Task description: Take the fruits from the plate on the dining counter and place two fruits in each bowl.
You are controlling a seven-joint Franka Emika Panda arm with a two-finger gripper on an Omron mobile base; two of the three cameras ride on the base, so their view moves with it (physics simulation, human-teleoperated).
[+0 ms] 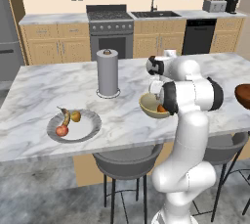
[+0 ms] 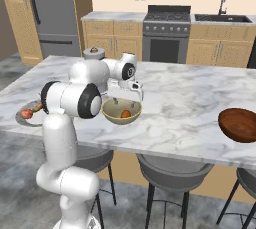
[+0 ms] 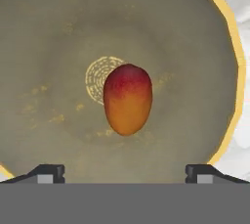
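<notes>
My gripper (image 3: 124, 174) hangs open just above the tan-yellow bowl (image 3: 49, 47), fingertips wide apart and holding nothing. An orange-red fruit (image 3: 128, 99) lies loose on the bowl's bottom. From the base views that bowl (image 1: 148, 105) (image 2: 112, 115) stands mid-counter with the fruit (image 2: 126, 114) in it, under my hand (image 2: 124, 93). At the left of the dining counter (image 1: 39, 91), the grey plate (image 1: 88, 129) carries a red fruit (image 1: 61, 130), a yellowish round fruit (image 1: 76, 116) and a small banana (image 1: 65, 115). The dark reddish-brown bowl (image 2: 239, 124) sits far right.
A grey paper towel roll (image 1: 107, 73) stands upright behind the plate and bowl. Grey stools (image 1: 127, 162) are tucked under the counter's near edge. Between the two bowls lies a stretch of bare marble (image 2: 185, 103).
</notes>
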